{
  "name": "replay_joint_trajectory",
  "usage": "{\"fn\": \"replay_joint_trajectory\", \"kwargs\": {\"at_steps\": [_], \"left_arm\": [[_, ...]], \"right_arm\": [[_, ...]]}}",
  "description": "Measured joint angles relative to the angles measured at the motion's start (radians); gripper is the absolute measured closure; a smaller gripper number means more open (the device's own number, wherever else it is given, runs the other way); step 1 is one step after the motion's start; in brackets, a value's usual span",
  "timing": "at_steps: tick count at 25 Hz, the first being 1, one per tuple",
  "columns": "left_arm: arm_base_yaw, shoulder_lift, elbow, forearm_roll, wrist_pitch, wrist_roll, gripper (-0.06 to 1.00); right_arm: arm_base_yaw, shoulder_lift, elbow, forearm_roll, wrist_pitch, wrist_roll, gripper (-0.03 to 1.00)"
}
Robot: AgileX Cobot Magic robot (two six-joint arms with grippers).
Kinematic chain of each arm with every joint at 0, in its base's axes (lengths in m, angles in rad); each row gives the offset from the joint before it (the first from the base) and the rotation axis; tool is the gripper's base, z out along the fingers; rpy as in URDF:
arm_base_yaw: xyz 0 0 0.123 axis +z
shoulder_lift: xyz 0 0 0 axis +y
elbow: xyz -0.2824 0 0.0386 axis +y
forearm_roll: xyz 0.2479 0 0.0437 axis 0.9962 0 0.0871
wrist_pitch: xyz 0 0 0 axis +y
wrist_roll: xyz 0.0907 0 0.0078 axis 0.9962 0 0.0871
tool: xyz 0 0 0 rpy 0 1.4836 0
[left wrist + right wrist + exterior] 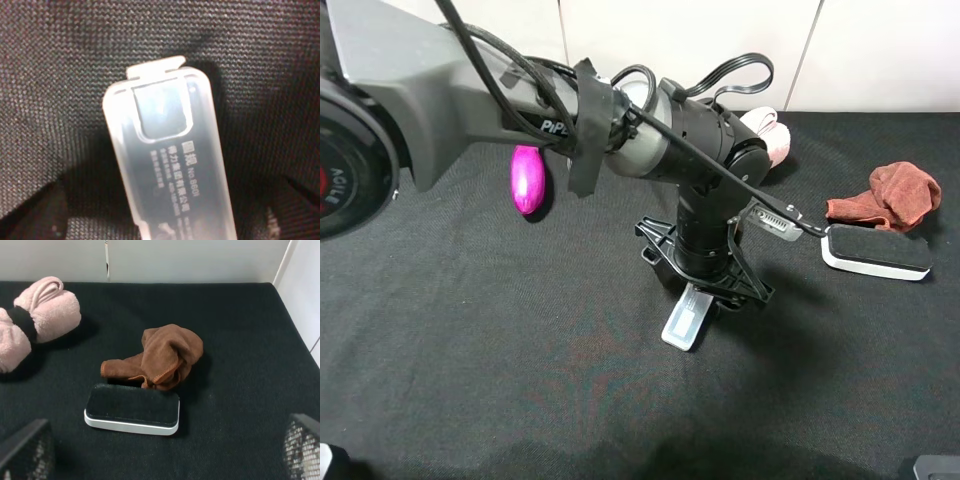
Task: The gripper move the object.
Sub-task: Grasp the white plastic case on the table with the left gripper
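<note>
The left arm (470, 90) is stretching over the black surface (450, 360), with the left end effector (705, 278) pointing straight down. The right end effector (160, 455) is hanging spread, with nothing between its fingers. The board eraser (876, 250) is lying toward the right side, just beside the brown cloth (890, 195). The translucent-white case (170, 165) is lying flat mid-surface, well apart from both. The left end effector's spread fingers (30, 215) are straddling it, with gaps showing on either side.
</note>
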Motion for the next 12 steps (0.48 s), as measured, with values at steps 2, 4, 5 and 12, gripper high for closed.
{"fn": "replay_joint_trajectory", "kwargs": {"at_steps": [2,4,5,12], "left_arm": [[0.0,0.0,0.0,-0.005,0.0,-0.007,0.23],[0.0,0.0,0.0,-0.008,0.0,-0.011,0.31],[0.0,0.001,0.0,-0.014,0.0,-0.013,0.35],[0.0,0.007,-0.001,-0.02,0.0,-0.032,0.48]], "right_arm": [[0.0,0.0,0.0,0.0,0.0,0.0,0.27],[0.0,0.0,0.0,0.0,0.0,0.0,0.27],[0.0,0.0,0.0,0.0,0.0,0.0,0.27],[0.0,0.0,0.0,0.0,0.0,0.0,0.27]]}}
